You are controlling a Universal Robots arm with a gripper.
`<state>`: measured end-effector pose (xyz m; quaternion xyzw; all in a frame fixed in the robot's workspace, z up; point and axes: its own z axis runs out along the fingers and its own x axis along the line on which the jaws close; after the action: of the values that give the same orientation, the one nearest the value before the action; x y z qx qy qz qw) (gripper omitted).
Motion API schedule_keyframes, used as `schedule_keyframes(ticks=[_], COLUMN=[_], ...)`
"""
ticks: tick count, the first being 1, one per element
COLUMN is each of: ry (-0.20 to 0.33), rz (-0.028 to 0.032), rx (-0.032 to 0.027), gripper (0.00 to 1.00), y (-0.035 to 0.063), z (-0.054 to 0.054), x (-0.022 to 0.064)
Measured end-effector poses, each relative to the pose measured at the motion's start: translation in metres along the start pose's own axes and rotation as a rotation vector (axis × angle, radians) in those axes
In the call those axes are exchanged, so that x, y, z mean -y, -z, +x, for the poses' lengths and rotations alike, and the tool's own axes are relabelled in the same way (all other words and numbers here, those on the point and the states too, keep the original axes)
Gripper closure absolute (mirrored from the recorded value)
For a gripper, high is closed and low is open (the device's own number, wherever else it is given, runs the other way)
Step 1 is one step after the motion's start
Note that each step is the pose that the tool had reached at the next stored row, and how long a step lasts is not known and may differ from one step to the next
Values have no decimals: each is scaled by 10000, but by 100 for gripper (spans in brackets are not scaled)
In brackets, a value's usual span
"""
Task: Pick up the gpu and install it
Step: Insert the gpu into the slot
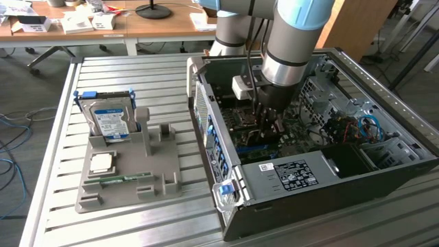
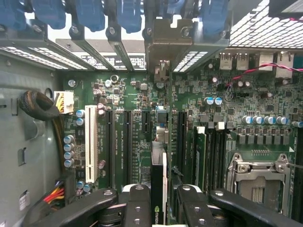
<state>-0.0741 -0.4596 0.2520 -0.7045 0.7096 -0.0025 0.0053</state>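
Observation:
The gpu is seen edge-on as a thin dark card with a green logo on its near end. It stands upright over the green motherboard, in line with the long dark expansion slots. Its metal bracket reaches the rear slot openings of the case. My gripper is shut on the gpu, one black finger on each side of it. In the exterior view my gripper is reaching down inside the open computer case, over the motherboard.
A grey holder tray lies at the exterior view's left of the case. It carries a blue-labelled hard drive, a square processor and a green memory stick. Cables and a drive cage crowd the case's far side.

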Motion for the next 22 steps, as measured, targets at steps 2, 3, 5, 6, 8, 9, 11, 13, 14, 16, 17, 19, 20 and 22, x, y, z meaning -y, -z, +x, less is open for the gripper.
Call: schedule_keyframes(ticks=[2, 3, 5, 6, 8, 9, 11, 13, 14, 16, 17, 19, 20, 22], ry=[0, 0, 0, 0, 0, -1, -1, 0, 0, 0, 0, 0, 0, 0], rz=[0, 1, 1, 1, 0, 0, 0, -1, 0, 0, 0, -1, -1, -1], rx=[1, 3, 2, 3, 6, 10, 12, 12, 15, 14, 14, 13, 13, 13], gripper=[74, 74, 74, 74, 74, 74, 74, 74, 74, 74, 74, 74, 74, 74], y=[18, 18, 18, 18, 10, 3, -7, -8, -10, -10, -10, -13, -16, -22], z=[0, 0, 0, 0, 0, 0, 0, -1, -6, -15, -16, -16, -16, -16], x=[0, 0, 0, 0, 0, 0, -1, 0, -1, -2, -3, -7, -8, -11])
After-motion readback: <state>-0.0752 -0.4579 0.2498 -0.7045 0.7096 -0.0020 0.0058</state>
